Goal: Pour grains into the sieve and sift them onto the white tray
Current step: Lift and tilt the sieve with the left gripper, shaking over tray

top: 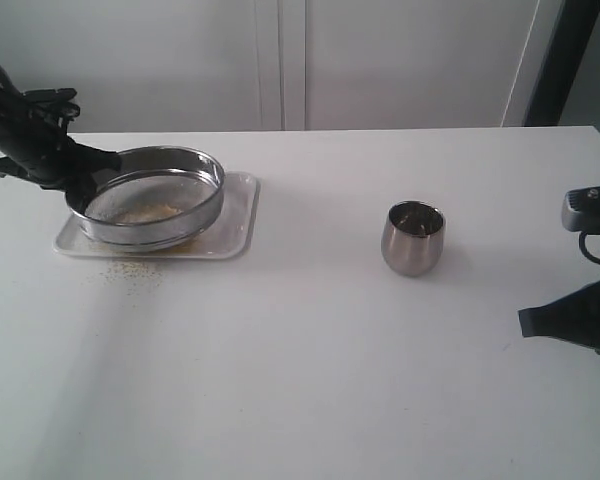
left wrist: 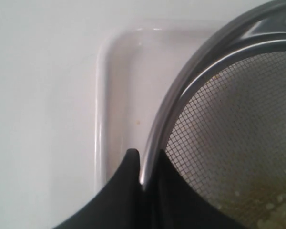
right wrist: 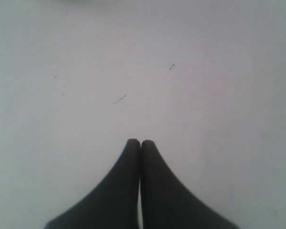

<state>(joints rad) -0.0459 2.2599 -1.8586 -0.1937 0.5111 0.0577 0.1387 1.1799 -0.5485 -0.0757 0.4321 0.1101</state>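
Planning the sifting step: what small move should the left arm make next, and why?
Probably a gentle side-to-side shake: the left gripper pinches the sieve rim, and grains lie on its mesh above the white tray. Keep it centred; some spilled grains dot the table.

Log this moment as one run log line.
left pincer shut on sieve rim | sieve over white tray, grains inside | right pincer shut, empty | some grains scattered on table | steel cup upright
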